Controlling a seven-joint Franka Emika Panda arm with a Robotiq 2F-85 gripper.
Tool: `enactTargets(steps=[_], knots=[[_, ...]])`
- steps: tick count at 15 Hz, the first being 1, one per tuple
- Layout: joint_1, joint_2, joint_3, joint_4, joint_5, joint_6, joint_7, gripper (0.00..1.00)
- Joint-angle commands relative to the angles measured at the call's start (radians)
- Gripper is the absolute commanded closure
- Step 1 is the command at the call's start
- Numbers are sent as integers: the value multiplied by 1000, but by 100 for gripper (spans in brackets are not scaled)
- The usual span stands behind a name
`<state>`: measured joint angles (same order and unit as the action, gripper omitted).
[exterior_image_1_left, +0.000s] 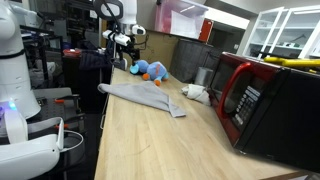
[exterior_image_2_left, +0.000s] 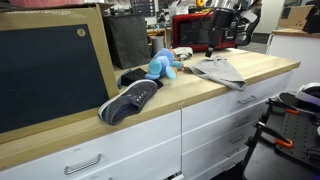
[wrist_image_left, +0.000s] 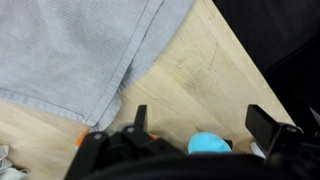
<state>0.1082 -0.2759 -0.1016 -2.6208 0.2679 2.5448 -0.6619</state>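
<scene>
Shows a gripper (exterior_image_1_left: 124, 44) at upper centre of an exterior view, fingers spread wide and holding nothing, above a wooden counter (exterior_image_1_left: 145, 140). Shows a blue plush toy (exterior_image_1_left: 152, 70) just below and right of it, and a grey cloth (exterior_image_1_left: 140, 97) lying flat at mid-frame, near the toy. Fills the wrist view's upper left with that cloth.

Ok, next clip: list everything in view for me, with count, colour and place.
counter: one, light wood, above white drawers
cloth: one, grey, flat on the counter
plush toy: one, blue with orange, beside the cloth
shoe: one, dark, on the counter next to the plush toy
microwave: one, red and black, on the counter
arm: one, white, over the counter
tool: one, black, open and empty, above the counter by the cloth's edge
</scene>
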Motion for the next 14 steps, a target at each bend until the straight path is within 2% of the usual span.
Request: enactTargets(steps=[1,9,14], knots=[[8,92,29,67,-5,47,107,0],[-51,329,51,224,-75,124,334,0],[-104,471,42,360,-169,90,495,0]])
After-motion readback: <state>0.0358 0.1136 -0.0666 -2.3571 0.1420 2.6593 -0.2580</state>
